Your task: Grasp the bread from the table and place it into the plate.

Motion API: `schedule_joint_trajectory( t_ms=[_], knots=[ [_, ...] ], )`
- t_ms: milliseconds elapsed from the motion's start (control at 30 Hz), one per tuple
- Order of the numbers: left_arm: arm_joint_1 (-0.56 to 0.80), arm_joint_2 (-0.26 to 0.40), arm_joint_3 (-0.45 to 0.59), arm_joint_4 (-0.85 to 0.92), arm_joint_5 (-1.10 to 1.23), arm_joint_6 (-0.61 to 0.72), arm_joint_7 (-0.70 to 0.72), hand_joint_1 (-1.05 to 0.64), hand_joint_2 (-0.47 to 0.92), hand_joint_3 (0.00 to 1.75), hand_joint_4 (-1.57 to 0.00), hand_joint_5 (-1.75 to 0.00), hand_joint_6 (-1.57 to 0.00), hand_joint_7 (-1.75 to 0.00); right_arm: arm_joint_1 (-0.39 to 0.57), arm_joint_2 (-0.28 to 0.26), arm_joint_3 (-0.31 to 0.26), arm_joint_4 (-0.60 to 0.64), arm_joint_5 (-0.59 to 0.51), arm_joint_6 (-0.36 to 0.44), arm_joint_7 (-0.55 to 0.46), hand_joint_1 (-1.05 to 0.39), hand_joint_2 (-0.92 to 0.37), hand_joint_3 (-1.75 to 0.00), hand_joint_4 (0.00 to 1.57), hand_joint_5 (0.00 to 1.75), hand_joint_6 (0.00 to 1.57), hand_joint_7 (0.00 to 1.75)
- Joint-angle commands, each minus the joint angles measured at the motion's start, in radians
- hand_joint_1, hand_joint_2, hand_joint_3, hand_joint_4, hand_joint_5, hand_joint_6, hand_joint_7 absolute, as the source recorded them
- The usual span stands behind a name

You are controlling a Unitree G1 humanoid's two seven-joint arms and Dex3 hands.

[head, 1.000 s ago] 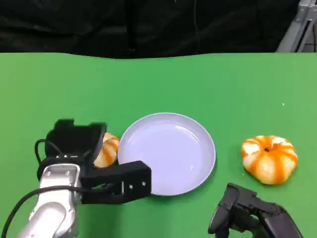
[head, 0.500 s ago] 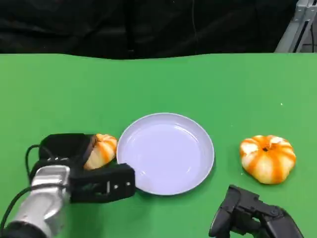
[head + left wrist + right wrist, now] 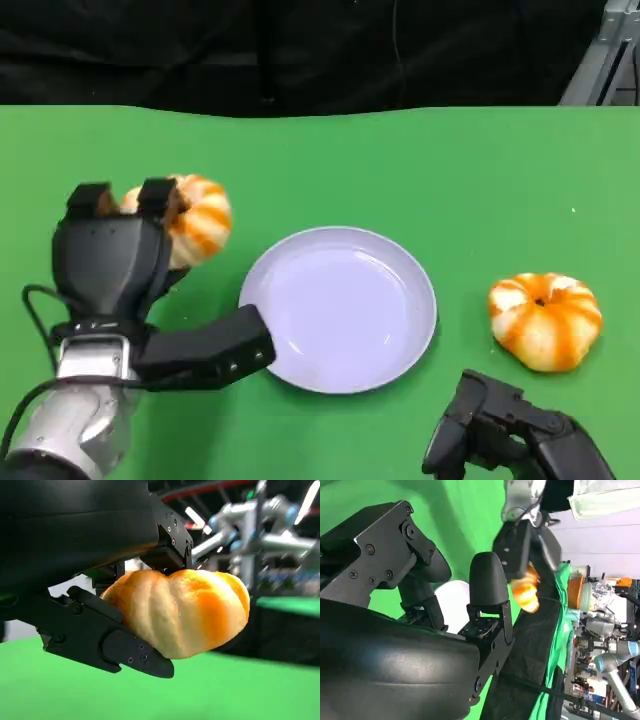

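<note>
Beside the round lavender plate [image 3: 337, 308]: orange-striped bread roll [image 3: 192, 217], clamped aloft in left hand [image 3: 110, 262], not yet plated.

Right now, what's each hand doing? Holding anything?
Left hand: holding a bread, lifted off the table.
Right hand: holding nothing; open or shut cannot be told.

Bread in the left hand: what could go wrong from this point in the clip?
The left hand holds the bread above the table, off to the side of the plate, so a slip now would likely drop it on the green table. In the left wrist view the bread bulges well beyond the fingers, so the grip may be shallow. The second bread is untouched.
</note>
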State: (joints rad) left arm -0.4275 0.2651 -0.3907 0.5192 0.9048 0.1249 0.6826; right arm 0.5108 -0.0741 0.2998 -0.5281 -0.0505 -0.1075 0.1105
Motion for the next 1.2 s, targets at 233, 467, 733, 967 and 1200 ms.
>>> schedule_joint_trajectory(
  t_ms=[233, 467, 733, 967, 1200],
  knots=[
    [-0.013, 0.013, -0.051, -0.166, 0.022, -0.114, -0.054, -0.22, 0.62, 0.57, -0.9, -1.75, -0.74, -1.75, -0.016, 0.005, 0.004, 0.022, -0.004, -0.001, -0.011, 0.12, -0.41, -1.35, 0.7, 1.75, 0.62, 1.64],
    [0.015, -0.085, -0.087, -0.185, -0.02, -0.101, -0.181, -0.22, 0.48, 0.96, -0.92, -1.75, -0.75, -1.75, 0.004, -0.002, 0.012, 0.002, -0.008, 0.002, -0.013, 0.08, -0.4, -1.36, 0.67, 1.75, 0.61, 1.64],
    [0.005, -0.164, -0.122, -0.121, -0.046, -0.076, -0.274, -0.22, 0.57, 0.79, -0.86, -1.75, -0.73, -1.67, 0.028, -0.003, 0.025, -0.019, -0.022, -0.004, -0.024, 0.09, -0.4, -1.34, 0.67, 1.75, 0.6, 1.63],
    [0.003, -0.153, -0.101, -0.176, -0.174, -0.06, -0.549, -0.21, 0.75, 0.4, -0.62, -1.32, -0.76, -0.56, 0.045, -0.006, 0.034, -0.043, -0.019, 0.011, -0.022, 0.1, -0.41, -1.34, 0.67, 1.75, 0.6, 1.63],
    [0.006, -0.095, -0.15, -0.271, -0.115, 0.054, -0.793, -0.71, 0.92, 0.3, -0.01, -0.29, -0.15, -0.04, 0.04, -0.01, 0.03, -0.052, -0.025, 0.025, -0.022, 0.08, -0.41, -1.33, 0.67, 1.75, 0.6, 1.62]
  ],
)
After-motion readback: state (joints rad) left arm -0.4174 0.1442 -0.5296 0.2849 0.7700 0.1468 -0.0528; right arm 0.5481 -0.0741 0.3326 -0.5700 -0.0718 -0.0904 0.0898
